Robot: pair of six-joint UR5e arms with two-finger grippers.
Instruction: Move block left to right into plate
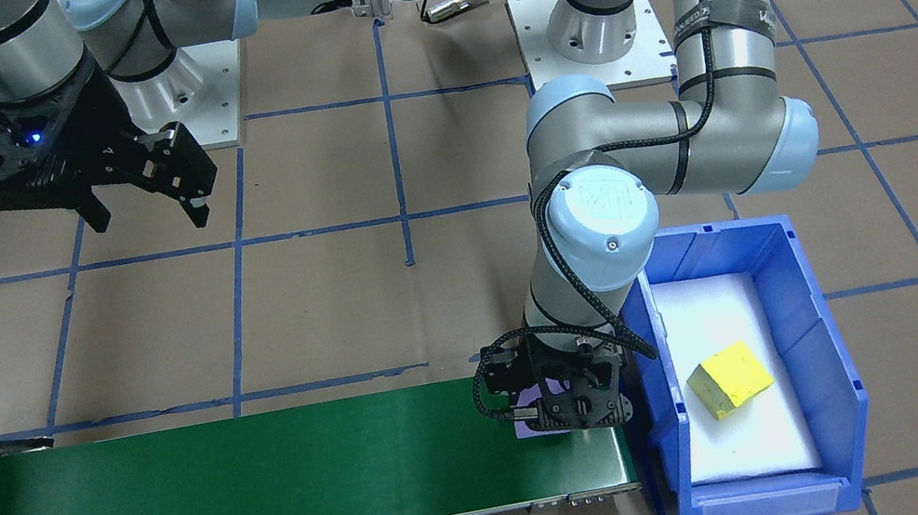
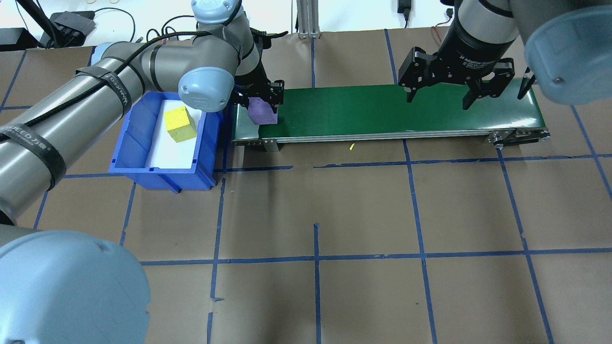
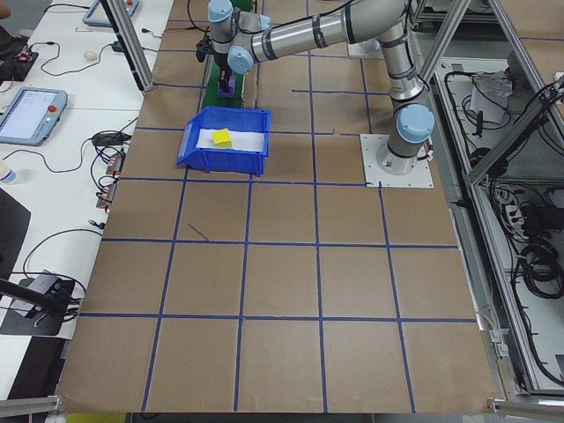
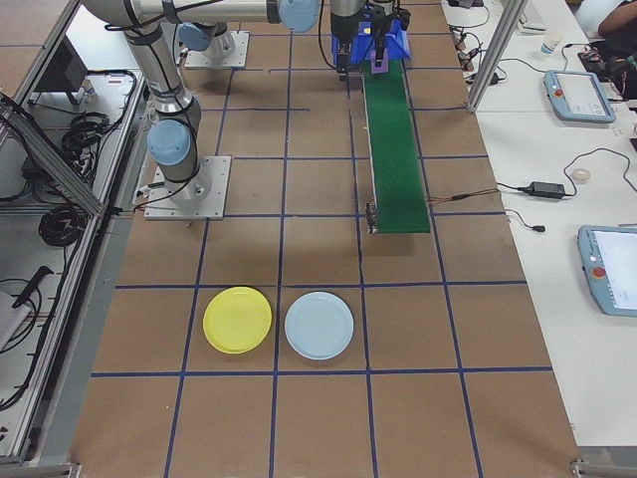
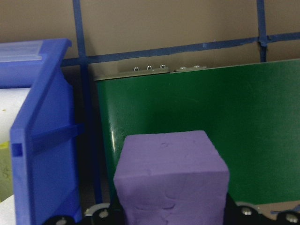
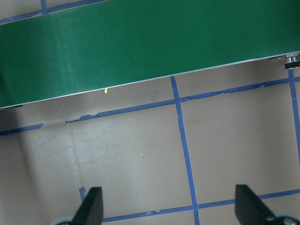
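A purple foam block [image 2: 262, 111] is seen clamped between the fingers of the left gripper [image 2: 260, 98], at the left end of the green conveyor belt [image 2: 382, 107] in the overhead view, just beside the blue bin [image 2: 143, 157]. In the left wrist view the block [image 5: 172, 180] fills the lower centre of the frame, over the belt. Whether it touches the belt cannot be told. A yellow block [image 2: 180, 124] is noted lying inside the bin. The right gripper [image 2: 442, 98] is held above the tiles beside the belt, upper right of the overhead view, fingers spread apart and holding nothing. The yellow plate [image 4: 237, 320] is found at lower left in the right-side view, just beside a light-blue plate [image 4: 318, 326], well apart from the belt.
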